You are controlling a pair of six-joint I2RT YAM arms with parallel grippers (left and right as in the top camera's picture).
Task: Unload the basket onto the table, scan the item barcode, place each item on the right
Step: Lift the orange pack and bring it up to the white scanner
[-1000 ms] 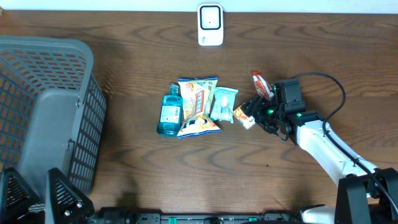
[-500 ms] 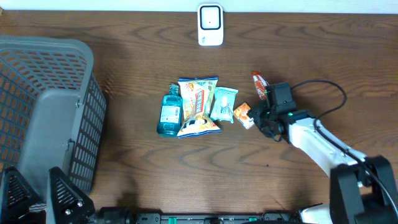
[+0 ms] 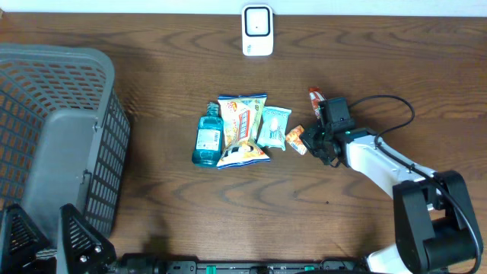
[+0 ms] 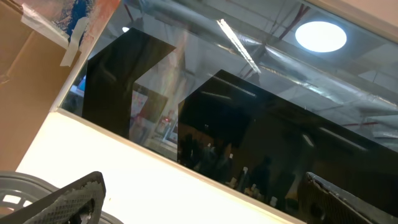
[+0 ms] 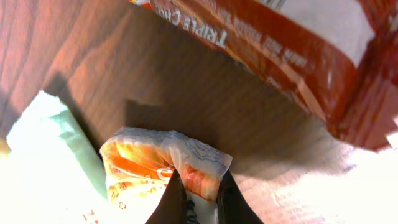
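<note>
Since my right gripper is clenched on just the crimped right end of the little orange packet, I'd say the trick for this step is a slow, straight-up lift before anything else. That's a thin pinch on floppy film, so I expect the packet to dangle and swing if I rush it. It sits in the middle of the surface, at the right end of the row of goods. The mint-green packet is just beside it on the left, and the red wrapper is close on the far side of the gripper, so dragging sideways could shove either one. Once it's up, the plan is to carry it to the white scanner at the far edge and turn whichever face has the barcode toward it. I can't spot the barcode in either view, so I may have to rotate the wrist and hunt for it. The blue bottle and the big snack bag are further left and out of the way. My left gripper is spread wide, holding nothing and pointing forward and tilted somewhat up. As for containers, there's only the grey mesh basket at the left, and I can't make out any item in it.
</note>
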